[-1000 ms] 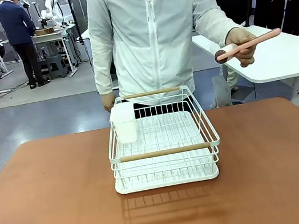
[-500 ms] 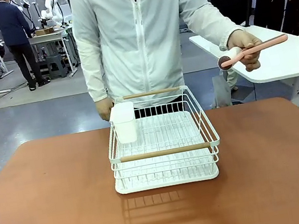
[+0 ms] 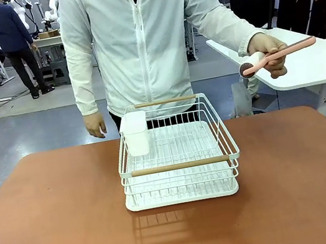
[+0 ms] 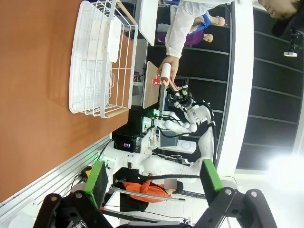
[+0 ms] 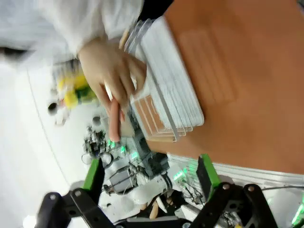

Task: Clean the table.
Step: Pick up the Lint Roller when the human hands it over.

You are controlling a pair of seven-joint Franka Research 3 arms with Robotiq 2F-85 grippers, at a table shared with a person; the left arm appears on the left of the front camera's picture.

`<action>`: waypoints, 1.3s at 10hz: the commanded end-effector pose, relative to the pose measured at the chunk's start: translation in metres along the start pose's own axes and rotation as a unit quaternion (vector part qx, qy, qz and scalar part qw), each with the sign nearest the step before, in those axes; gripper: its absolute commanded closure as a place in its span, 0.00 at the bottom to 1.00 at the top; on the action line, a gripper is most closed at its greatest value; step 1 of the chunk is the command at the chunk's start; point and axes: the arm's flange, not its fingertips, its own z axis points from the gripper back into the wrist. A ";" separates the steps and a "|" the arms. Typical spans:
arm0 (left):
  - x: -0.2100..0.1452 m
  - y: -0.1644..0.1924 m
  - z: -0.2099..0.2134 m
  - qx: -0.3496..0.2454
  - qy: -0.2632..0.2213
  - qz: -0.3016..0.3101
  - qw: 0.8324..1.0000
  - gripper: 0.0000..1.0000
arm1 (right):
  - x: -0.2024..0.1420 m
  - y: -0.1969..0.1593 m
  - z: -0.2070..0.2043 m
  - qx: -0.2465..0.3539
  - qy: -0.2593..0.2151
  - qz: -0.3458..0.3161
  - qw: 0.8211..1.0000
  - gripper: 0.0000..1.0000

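The left jaws stand wide apart with nothing between their green pads, over the table's near edge. The right jaws are likewise spread and empty, green pads showing, in a blurred view. The table, reddish-brown with rounded corners, stretches across in front of both arms. A white wire rack sits at the table's middle, with 2 wooden bars, 1 across its near rim and 1 across its far rim. A white cup hangs inside the rack's far left corner. A person in a white jacket stands at the far edge. One hand hangs just above that edge, left of the rack. The other hand holds a pink-handled brush raised beyond the far right corner
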 end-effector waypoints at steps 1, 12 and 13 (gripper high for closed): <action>-0.002 -0.001 0.001 -0.002 -0.002 -0.001 1.000 0.00 | -0.052 0.040 -0.040 -0.045 -0.058 -0.099 0.992 0.00; -0.002 -0.001 0.001 -0.002 -0.002 -0.001 1.000 0.00 | -0.083 0.042 -0.145 0.011 -0.120 -0.079 0.990 0.00; -0.002 -0.001 0.001 -0.002 -0.002 -0.001 1.000 0.00 | -0.083 0.040 -0.146 0.019 -0.114 -0.076 0.990 0.00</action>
